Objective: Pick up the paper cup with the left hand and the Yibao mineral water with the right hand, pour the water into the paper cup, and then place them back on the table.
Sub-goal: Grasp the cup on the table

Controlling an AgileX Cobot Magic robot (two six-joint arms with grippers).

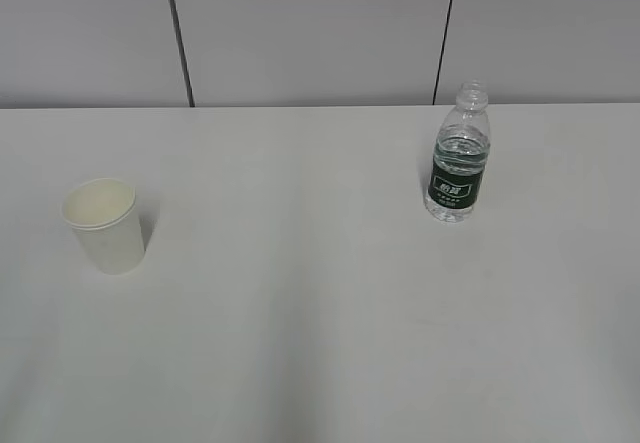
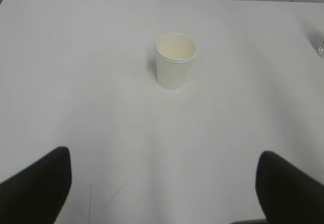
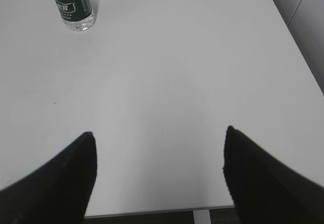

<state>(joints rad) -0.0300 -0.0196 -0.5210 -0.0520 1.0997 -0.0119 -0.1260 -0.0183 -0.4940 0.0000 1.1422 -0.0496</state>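
Paper cup [image 2: 175,61] we judge light and crushable; we would grip mid-wall, gently. Yibao mineral water [image 1: 459,155], capless, suits a label-band hold. Left hand [image 2: 162,183] and right hand [image 3: 158,176] gape wide, holding nothing.

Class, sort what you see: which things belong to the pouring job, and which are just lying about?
Job: cup; bottle; left gripper and right gripper, both open; table.
Lying about: nothing; only the grey wall panels behind.

White table [image 1: 300,343] (bearing upright paper cup [image 1: 104,225], Yibao mineral water [image 1: 459,153])
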